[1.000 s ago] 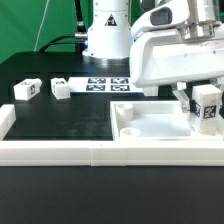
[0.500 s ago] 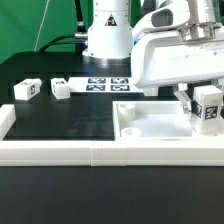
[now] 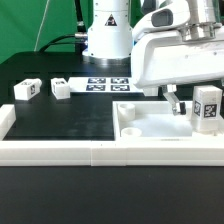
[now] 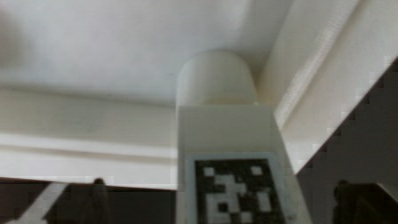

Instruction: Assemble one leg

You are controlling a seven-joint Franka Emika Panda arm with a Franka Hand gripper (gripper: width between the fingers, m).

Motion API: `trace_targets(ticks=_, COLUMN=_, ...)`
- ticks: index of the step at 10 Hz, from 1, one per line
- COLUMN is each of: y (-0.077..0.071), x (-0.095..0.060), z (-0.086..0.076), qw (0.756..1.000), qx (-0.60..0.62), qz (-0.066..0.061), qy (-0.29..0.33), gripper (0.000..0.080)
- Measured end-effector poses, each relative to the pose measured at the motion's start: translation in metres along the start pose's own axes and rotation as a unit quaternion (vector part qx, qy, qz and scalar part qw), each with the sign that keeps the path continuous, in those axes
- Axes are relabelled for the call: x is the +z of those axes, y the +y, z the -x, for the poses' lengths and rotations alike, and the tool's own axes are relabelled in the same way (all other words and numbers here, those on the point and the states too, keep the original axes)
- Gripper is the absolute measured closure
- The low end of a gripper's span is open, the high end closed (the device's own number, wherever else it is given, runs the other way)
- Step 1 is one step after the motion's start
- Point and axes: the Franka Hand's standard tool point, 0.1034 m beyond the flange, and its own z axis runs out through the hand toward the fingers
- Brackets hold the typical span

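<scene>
Leg [image 3: 207, 106] released from claw [image 3: 203, 112], at right, over right end of white panel [image 3: 150, 128]. Tilted a second ago, now upright, tag facing near. Probably seated in panel's corner socket.

The pincer [image 3: 202, 113] hangs pointing down at a slant, jaws open, the leg [image 3: 208, 100] let go.

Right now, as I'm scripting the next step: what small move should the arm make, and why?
Probably ease straight up: the gripper has let go of the small white tagged plastic leg, upright over the large flat white square panel near its corner, apparently seated.
</scene>
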Motion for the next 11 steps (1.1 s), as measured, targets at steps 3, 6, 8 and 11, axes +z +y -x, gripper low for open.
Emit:
trace_targets(ticks=3, y=-0.006, x=-0.018, z=-0.011, qw=1.000, qx=0.002, qz=-0.002, qy=0.002, gripper=0.0151)
trace_targets(ticks=6, y=-0.005, x=-0.046, z=-0.026, qw=1.000, qx=-0.001, qz=-0.003, qy=-0.003, gripper=0.0151)
trace_targets(ticks=8, y=-0.007, x=-0.045, z=-0.023, qw=1.000, qx=-0.001, qz=-0.007, qy=-0.019, gripper=0.0151)
trace_targets(ticks=11, y=-0.006, x=-0.035, z=-0.017, qw=0.996, qx=0.010, qz=-0.017, qy=-0.090, gripper=0.0151)
